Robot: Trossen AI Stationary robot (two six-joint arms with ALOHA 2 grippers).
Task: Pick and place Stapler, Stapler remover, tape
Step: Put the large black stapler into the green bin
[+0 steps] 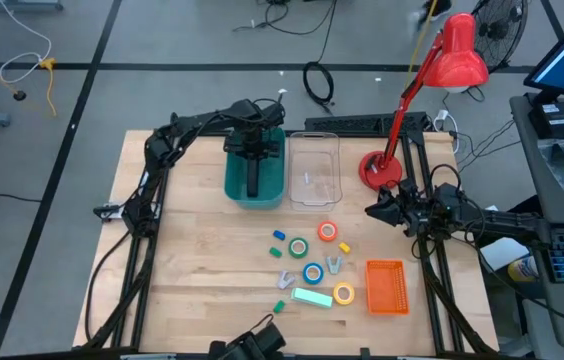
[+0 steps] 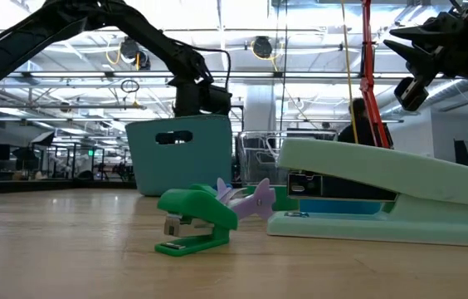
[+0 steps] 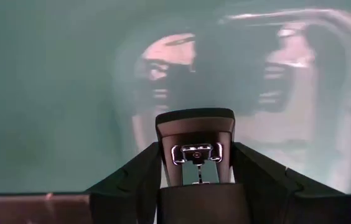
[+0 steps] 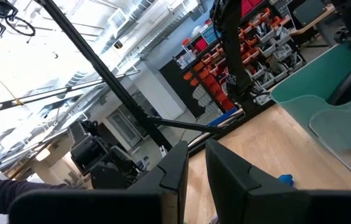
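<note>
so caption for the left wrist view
Left hand holding the long black stapler inside the teal plastic bin.
</note>
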